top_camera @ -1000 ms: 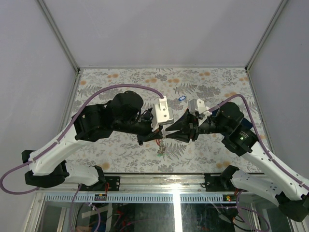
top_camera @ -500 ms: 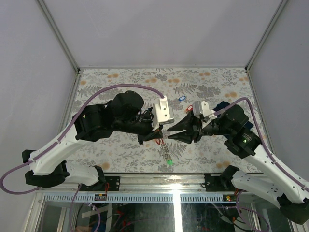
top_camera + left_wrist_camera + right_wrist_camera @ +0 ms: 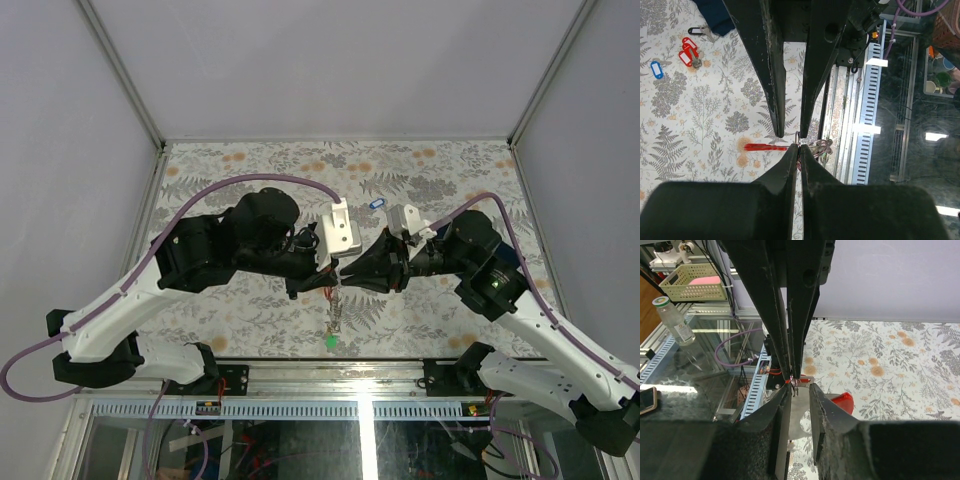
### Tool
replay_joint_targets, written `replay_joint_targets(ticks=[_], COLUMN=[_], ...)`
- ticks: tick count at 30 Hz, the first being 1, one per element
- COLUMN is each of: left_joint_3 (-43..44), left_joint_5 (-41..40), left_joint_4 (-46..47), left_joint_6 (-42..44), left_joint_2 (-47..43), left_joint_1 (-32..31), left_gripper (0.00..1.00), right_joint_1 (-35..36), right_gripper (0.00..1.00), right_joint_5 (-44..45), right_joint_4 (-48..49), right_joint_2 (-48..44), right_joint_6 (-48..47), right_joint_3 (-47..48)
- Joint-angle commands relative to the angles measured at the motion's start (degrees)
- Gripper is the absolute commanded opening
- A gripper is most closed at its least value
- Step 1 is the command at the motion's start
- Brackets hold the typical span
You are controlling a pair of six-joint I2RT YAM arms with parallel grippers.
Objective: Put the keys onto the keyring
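Over the flowered counter [image 3: 250, 170] the right arm [image 3: 530, 320] has swung back in, and the right pincer [image 3: 800, 388] has narrowed. Its jaws stand part open either side of the keyring [image 3: 798, 136], and I can't tell if they touch it. The left pincer [image 3: 799, 148] is clamped tight on that keyring. Below hangs the bunch of keys [image 3: 335, 312], green tag [image 3: 330, 341] lowest, swung left since a moment ago. A blue-tagged key [image 3: 376, 203] lies on the counter beyond.

Narrowed the right gripper [image 3: 347, 272], brought it back against the left gripper [image 3: 333, 278]; swung the green tag [image 3: 330, 341] leftward, lower than at first
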Motion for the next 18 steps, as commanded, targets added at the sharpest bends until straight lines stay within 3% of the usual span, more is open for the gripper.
replay_joint_targets(ticks=[1,13,18], left_joint_3=[2.3,3.2,3.4], left_joint_5=[-0.4,-0.6,-0.7], left_joint_4=[2.3,2.3,2.3], left_joint_6=[0.8,1.2,1.3], left_joint_2=[0.5,0.7,0.7], left_joint_1=[-0.4,-0.5,-0.4], left_gripper=[0.0,0.0,0.0], right_joint_1=[-0.1,0.0,0.0], right_gripper=[0.27,0.22,0.02], right_joint_5=[-1.7,-2.3,-2.1], right_joint_4=[4.6,2.6,1.2], right_joint_2=[0.4,1.6,1.8], right_joint_6=[1.5,0.3,-0.9], right_joint_3=[0.9,0.8,1.3])
